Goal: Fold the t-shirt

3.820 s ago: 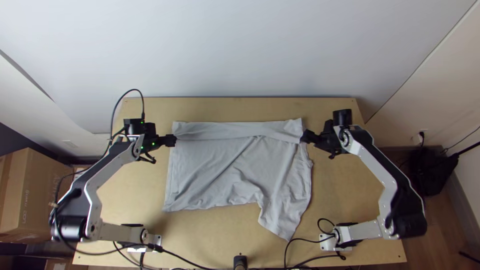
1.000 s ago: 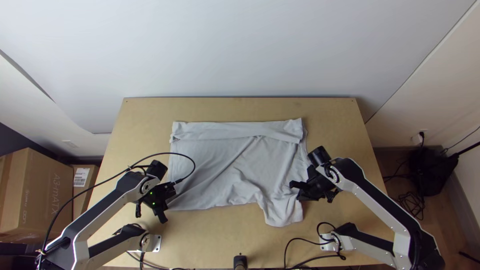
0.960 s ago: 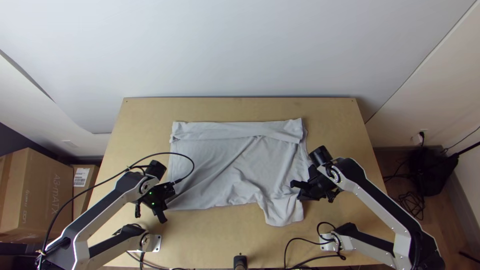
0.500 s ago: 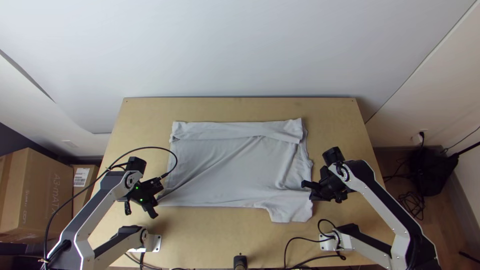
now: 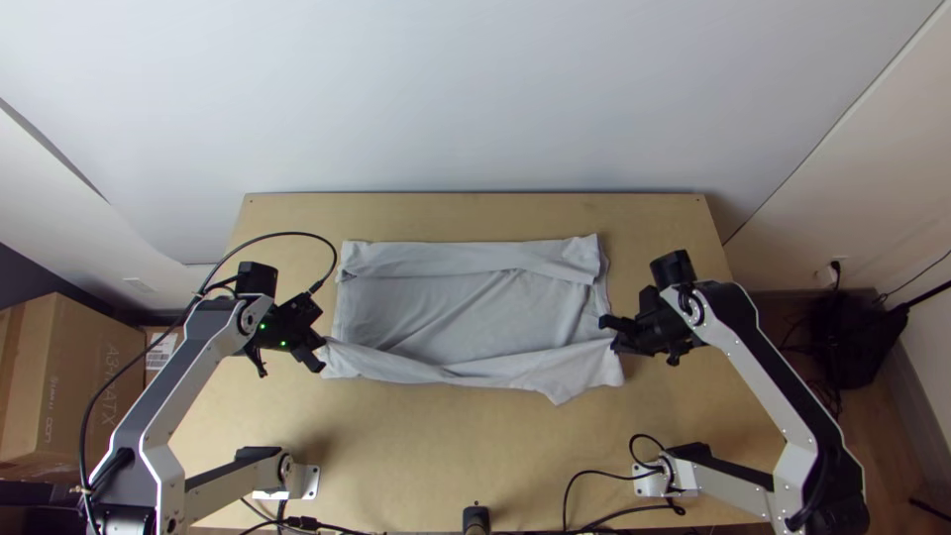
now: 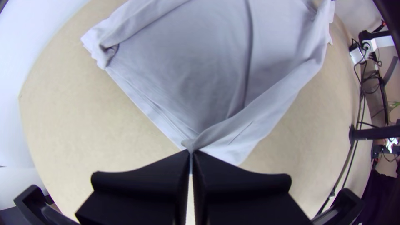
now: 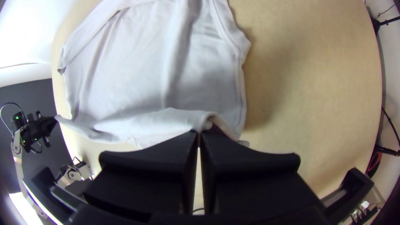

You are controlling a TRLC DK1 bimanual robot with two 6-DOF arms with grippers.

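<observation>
T-shirt [image 5: 456, 312] has its near edge turned over, pinched in left fingers [image 5: 311, 358] and right fingers [image 5: 618, 325].

Setting: a small robotics workspace in a plain indoor room; whether the building is a lab, office or home cannot be determined. Evidence, top view: two arms [image 5: 738, 332] mounted by metal plates [image 5: 310, 481] along one edge of a bare wooden table [image 5: 475, 451]; loose cables [image 5: 604, 474] run along that edge. The table stands against a smooth pale wall [image 5: 475, 99]. To the right, a plug sits in an outlet [image 5: 839, 264] above wood-look flooring [image 5: 887, 446]. To the left, cardboard boxes [image 5: 64, 386], one bearing a label.
</observation>
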